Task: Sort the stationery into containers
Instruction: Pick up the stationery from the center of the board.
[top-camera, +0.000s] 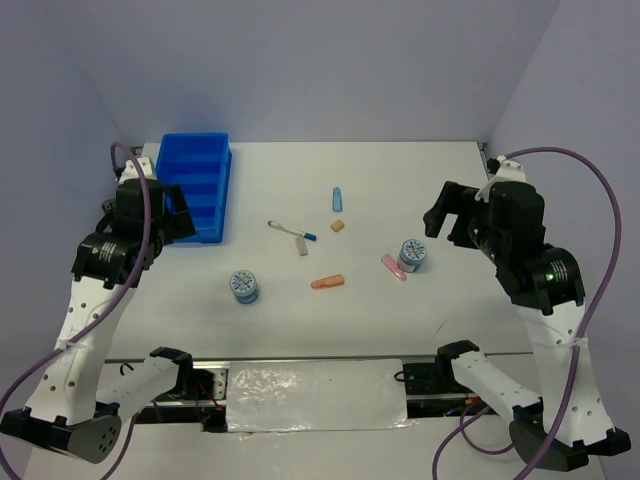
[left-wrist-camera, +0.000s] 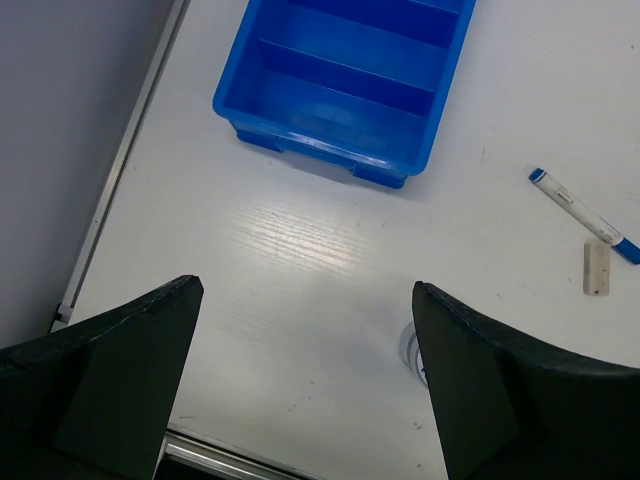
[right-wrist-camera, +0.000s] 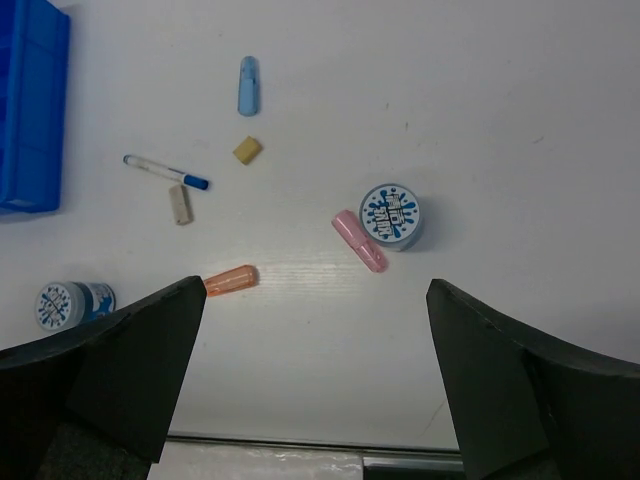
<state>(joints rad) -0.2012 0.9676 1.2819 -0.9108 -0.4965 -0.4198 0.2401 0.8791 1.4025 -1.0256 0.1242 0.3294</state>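
Pen (top-camera: 291, 231) is lying mid-table, sticks (top-camera: 327, 283) and erasers (top-camera: 302, 246) scattered around it, left roll (top-camera: 244, 287) at its seven o'clock, right roll (top-camera: 412, 254) at three. Tray (top-camera: 196, 185) is sitting at ten o'clock. Left gripper (left-wrist-camera: 305, 290) and right gripper (right-wrist-camera: 316, 285) are hovering, jaws spread wide, holding nothing.

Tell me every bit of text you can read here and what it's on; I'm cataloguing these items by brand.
Right tape roll: lettering inside a blue splash design on its top, too blurred to read.
Left tape roll: the same kind of print, too small to read.
Pen: no readable marking.
Blue tray: no label visible.
Nothing else shows any text.
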